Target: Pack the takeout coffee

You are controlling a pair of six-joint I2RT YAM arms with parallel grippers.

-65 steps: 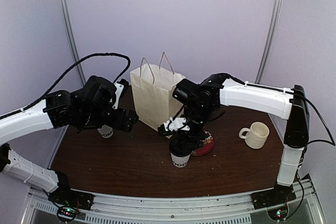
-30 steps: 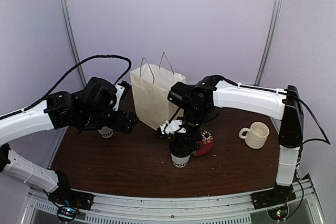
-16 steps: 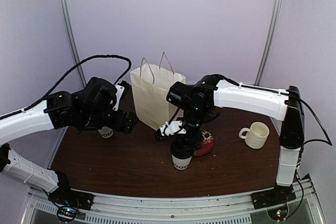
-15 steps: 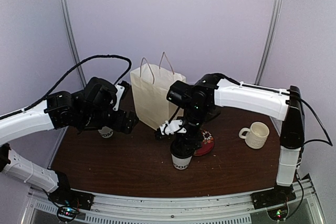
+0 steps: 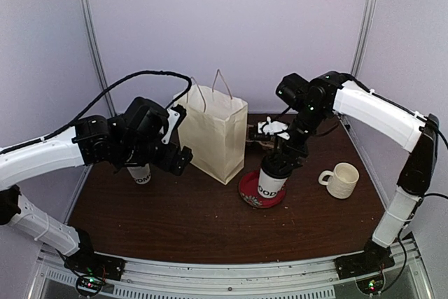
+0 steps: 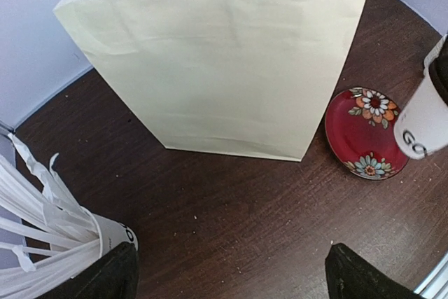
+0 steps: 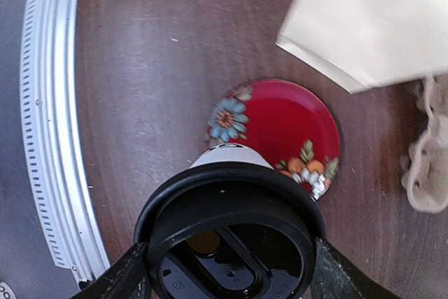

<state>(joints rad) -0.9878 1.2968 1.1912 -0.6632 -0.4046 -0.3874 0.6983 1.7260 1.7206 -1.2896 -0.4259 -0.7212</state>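
At about four o'clock from the paper bag [image 5: 213, 134] in the top view, the takeout coffee [image 5: 269, 183] hung over a red floral plate [image 5: 246, 195], grasped near its rim by the right gripper [image 5: 281, 157]. Whether its base touched the plate could not be told. From the right wrist, the black lid [image 7: 231, 243] sat on the cup, and the dark fingers [image 7: 124, 279] pressed in at nine and three o'clock of it. The plate lay past the lid at twelve o'clock, and a corner of the bag at one o'clock.

The left gripper [image 6: 231, 279] was spread wide with nothing between its tips, hovering off the bag's eight o'clock side. Its camera looked onto the bag's broad face. A cup of white sticks [image 6: 63, 243] stood at seven o'clock in that view, and the plate lay at three o'clock, with the tilted coffee cup beside it. A cream mug [image 5: 341, 180] stood on the dark table [image 5: 175, 222] at three o'clock from the coffee, apart from it.
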